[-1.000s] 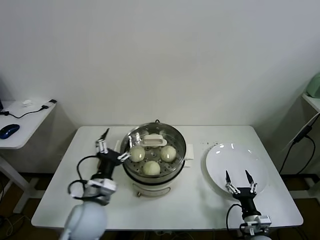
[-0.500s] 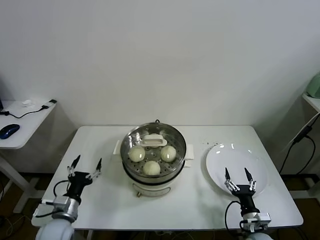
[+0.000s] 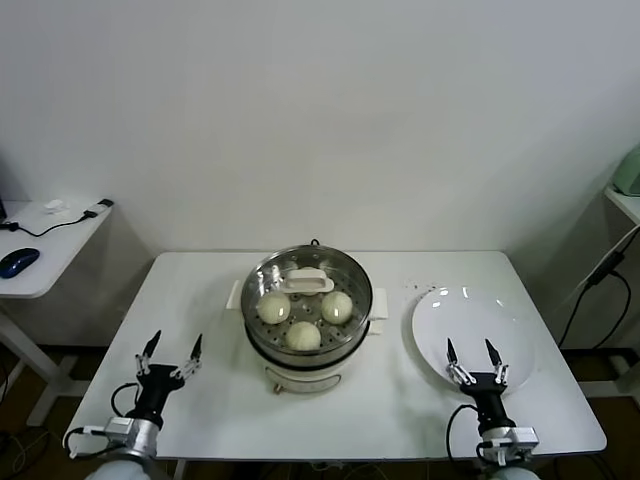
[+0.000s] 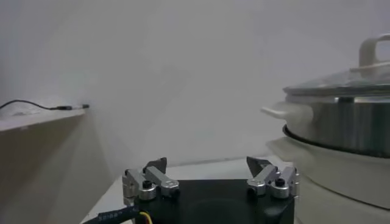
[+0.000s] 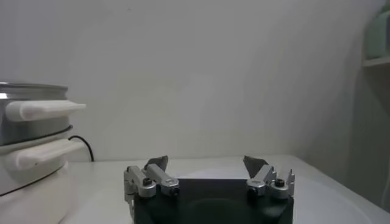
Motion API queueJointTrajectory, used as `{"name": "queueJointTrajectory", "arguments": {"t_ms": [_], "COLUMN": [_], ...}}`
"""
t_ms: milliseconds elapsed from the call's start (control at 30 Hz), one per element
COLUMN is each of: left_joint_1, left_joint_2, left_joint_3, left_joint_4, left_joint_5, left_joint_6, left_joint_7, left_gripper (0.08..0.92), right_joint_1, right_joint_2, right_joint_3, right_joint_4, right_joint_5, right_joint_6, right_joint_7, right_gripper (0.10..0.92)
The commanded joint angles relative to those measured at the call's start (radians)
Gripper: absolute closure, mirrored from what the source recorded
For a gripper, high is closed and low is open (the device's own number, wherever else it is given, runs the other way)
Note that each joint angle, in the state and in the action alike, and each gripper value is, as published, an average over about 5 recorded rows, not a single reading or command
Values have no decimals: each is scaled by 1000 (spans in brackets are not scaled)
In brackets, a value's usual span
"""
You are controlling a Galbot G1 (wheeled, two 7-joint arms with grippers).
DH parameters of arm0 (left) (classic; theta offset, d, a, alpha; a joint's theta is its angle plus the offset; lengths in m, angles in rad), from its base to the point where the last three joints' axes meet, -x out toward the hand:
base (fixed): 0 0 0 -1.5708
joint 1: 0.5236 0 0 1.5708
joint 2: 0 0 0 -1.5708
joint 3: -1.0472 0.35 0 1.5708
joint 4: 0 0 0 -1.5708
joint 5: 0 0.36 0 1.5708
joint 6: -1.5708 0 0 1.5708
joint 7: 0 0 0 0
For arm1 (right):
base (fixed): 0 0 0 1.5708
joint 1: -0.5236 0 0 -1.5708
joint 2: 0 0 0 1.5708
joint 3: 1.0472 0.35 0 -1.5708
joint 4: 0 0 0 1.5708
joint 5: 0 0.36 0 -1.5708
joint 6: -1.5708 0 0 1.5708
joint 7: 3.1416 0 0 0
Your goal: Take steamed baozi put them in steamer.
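The steamer [image 3: 306, 312], a shiny steel pot on a white base with side handles, stands mid-table with a glass lid [image 3: 305, 283] lying on it. Through the lid three cream-white baozi [image 3: 303, 335] show on the perforated tray. Low at the table's front left, well clear of the pot, my left gripper [image 3: 173, 344] stands open and empty. In the left wrist view the left gripper [image 4: 208, 164] has the steamer [image 4: 341, 122] off to one side. My right gripper [image 3: 468, 349] waits open and empty over the near edge of the white plate [image 3: 474, 320]; the right gripper [image 5: 206, 162] holds nothing.
A side table [image 3: 45, 245] with a blue mouse [image 3: 18, 262] and a cable stands far left. A black cable [image 3: 598, 275] hangs beyond the table's right edge. The plate is bare.
My left arm has drawn back from beside the steamer's left rim to the table's front left corner. The right gripper has barely shifted. The baozi and lid have not moved.
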Motion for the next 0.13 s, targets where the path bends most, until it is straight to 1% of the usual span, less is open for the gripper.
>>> {"name": "queueJointTrajectory", "arguments": {"t_ms": [33, 133], "left_joint_1": [11, 10], "left_joint_2": [3, 0], "left_joint_3": [3, 5], "left_joint_4": [45, 43], "left_joint_5": [-27, -27], "left_joint_6": [-54, -56], "left_joint_7": [6, 5], "left_gripper": [177, 177], "right_joint_1": [-1, -1], "right_joint_2": [1, 1], "right_joint_3": [0, 1], "right_joint_4": [2, 2], "right_joint_5": [5, 4], "right_joint_6": [-3, -2], "right_joint_7": [0, 0], "right_gripper": [203, 203]}}
